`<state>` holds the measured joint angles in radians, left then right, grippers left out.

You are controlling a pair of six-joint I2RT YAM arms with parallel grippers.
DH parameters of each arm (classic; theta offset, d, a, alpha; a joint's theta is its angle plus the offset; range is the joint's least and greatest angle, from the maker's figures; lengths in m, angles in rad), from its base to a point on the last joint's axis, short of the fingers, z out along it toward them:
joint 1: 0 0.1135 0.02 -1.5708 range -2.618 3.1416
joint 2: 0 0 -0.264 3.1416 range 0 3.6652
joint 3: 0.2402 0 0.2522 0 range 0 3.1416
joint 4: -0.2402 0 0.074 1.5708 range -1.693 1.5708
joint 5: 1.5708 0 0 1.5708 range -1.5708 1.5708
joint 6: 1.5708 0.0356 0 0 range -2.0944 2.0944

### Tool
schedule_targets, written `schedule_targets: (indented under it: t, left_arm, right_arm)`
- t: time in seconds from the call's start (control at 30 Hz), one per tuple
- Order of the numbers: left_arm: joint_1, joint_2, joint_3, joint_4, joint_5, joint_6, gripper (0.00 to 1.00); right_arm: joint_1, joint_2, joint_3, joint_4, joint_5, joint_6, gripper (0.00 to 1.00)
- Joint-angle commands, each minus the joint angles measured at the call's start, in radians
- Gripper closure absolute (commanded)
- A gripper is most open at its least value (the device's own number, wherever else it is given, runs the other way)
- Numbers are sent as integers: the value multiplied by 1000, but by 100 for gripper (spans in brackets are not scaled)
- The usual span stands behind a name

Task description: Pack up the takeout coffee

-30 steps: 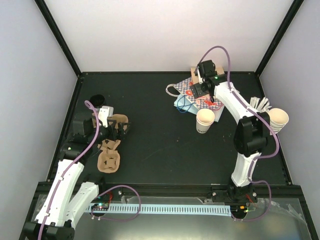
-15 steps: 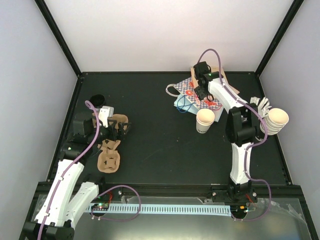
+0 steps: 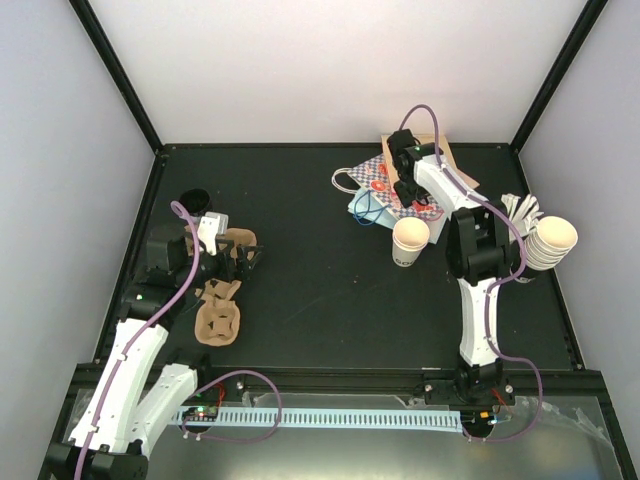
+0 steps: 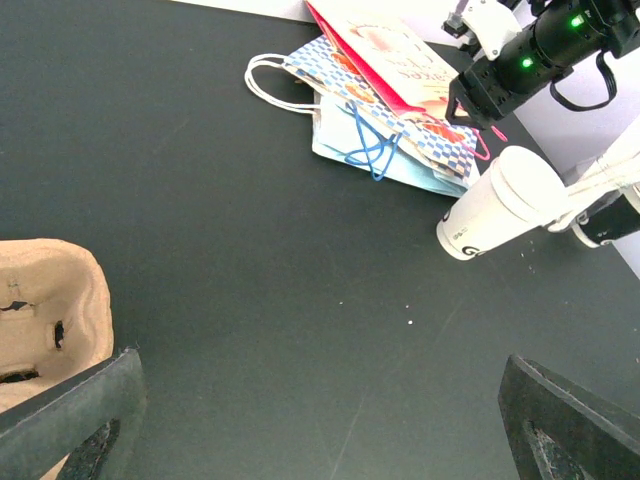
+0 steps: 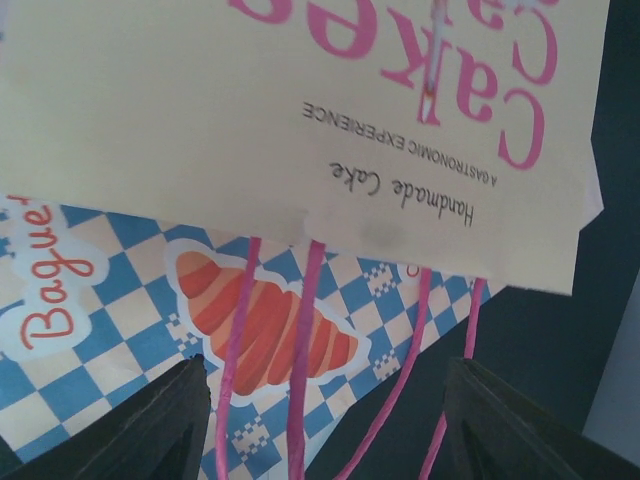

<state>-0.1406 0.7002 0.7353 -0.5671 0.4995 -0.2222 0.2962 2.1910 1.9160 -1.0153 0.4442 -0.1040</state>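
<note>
The takeout coffee point(image 3: 410, 241) is a small white paper cup with dark print, standing on the black table right of centre; it also shows in the left wrist view point(image 4: 497, 203). The pink bag point(image 3: 384, 178) lies flat on top of a pile of paper bags behind the cup; the right wrist view shows its cream face with pink lettering point(image 5: 300, 110) and pink handles point(image 5: 305, 340). My right gripper point(image 3: 407, 190) hangs open just above those handles point(image 5: 325, 430), holding nothing. My left gripper point(image 3: 243, 256) is open and empty at the left point(image 4: 320, 440).
A blue-checked croissant bag point(image 5: 270, 310) and a blue-handled bag point(image 4: 375, 150) lie under the pink one. Cardboard cup carriers point(image 3: 218, 318) sit by my left gripper. A small black cup point(image 3: 193, 198) stands far left. A stack of cream cups point(image 3: 553, 240) is at the right edge.
The right arm's elbow has swung left and back, and its gripper now points down over the pink bag's handles. The cup, the bags and the left arm have not moved.
</note>
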Motion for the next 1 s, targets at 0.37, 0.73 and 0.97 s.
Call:
schedule_targets:
  t: [0.37,0.73,0.97]
  left_arm:
    - [-10,-5,1,24,4,11,1]
    - [-11,-5,2,21,-5,10,1]
    - [-11,-3,3,21,-7,9,1]
  right_arm:
    - [-14,12,-34,-14,14,23,57]
    - [-14,-75,-38,72,184,3,99]
    - [-14,-144,62,87,315,5,99]
